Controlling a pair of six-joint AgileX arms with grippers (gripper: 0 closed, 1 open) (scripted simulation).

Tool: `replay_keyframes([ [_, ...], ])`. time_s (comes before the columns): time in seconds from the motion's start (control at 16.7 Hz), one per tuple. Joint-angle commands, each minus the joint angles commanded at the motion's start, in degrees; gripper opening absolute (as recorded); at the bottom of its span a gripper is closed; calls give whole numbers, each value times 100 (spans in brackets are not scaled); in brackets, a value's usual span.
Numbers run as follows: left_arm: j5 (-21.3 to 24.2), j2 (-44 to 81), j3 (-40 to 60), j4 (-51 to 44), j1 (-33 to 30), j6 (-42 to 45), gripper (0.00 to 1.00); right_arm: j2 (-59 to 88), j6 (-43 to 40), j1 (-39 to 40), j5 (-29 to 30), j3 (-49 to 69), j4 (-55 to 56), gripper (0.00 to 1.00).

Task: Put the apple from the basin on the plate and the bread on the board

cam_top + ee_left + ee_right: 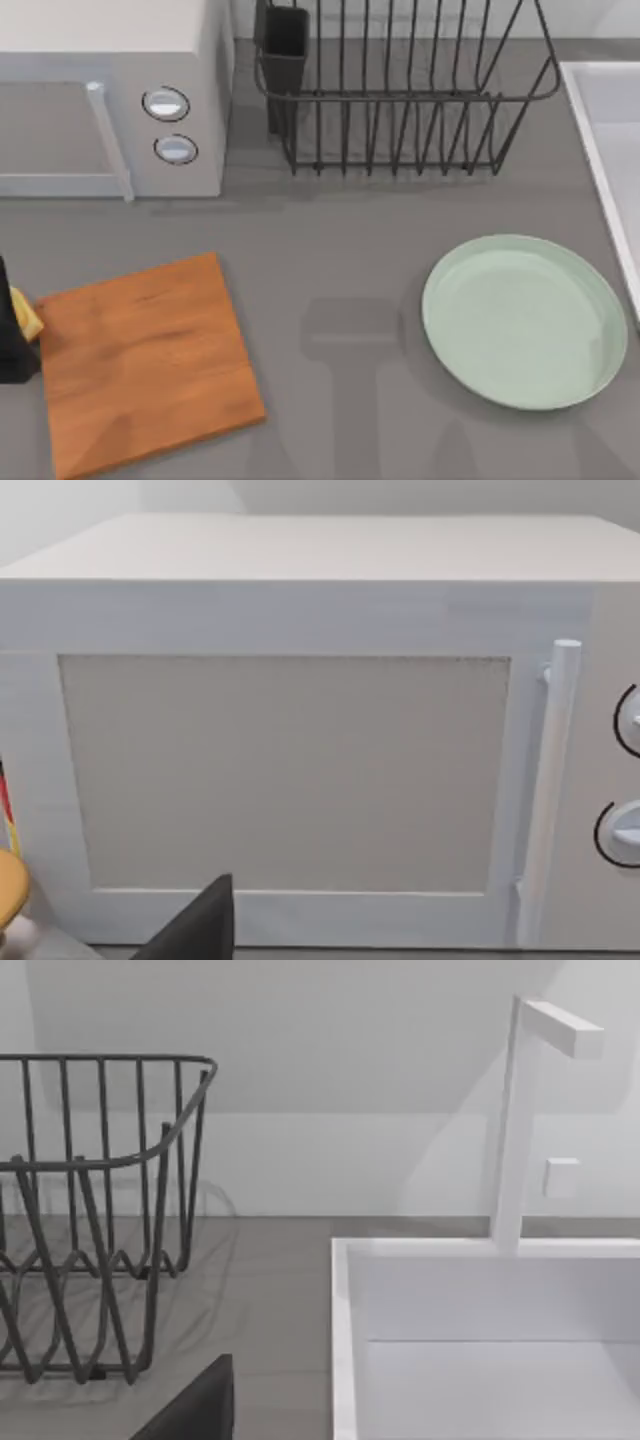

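1. A white microwave (110, 95) sits at the back left of the grey counter (330, 260), its door shut, a vertical handle (108, 140) and two round dials (166, 104) on its front. From the left wrist view it stands close ahead, door and handle (552, 780) square on.

2. A black wire dish rack (400, 90) stands at the back centre with a dark cup-like holder (283, 45) at its left end. It is well apart from the plate in front of it. The right wrist view shows the rack (90, 1220) beside the basin.

3. The basin (610, 150) runs along the right edge of the table, its raised pale rim just beside the plate. In the right wrist view the basin (345, 1330) has a white square tap (520, 1110) at its back rim; the part of its inside that I can see is bare.

4. The plate (525, 320), pale mint-green, lies front right with nothing on it.

5. The board (145, 365), orange-brown wood, lies front left, slightly turned, its top bare.

6. The bread (27, 315) shows as a small golden bit at the far left edge, just beside the board's left side, up against a dark part of the left gripper (12, 335). Whether those fingers are pinching it I cannot tell.

7. In each wrist view a dark finger tip (200, 930) (200, 1410) pokes in low down; I cannot tell the spread of either.
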Motion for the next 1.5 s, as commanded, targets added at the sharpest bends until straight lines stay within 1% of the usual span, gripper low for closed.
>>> replay_keyframes([
  [0.84, 0, 0, 0, 0, 0, 0, 100, 0, 0, 0, 0, 0, 0, 100],
  [0.96, 0, 0, 0, 0, 0, 0, 100, 176, -32, -34, 0, 162, -114, 100],
  [1.2, 0, 0, 0, 0, 0, 0, 100, 1264, -213, -225, 1, 1073, -755, 100],
  [1.5, 0, 0, 0, 0, 0, 0, 100, 3782, -576, -610, 3, 2913, -2048, 100],
])
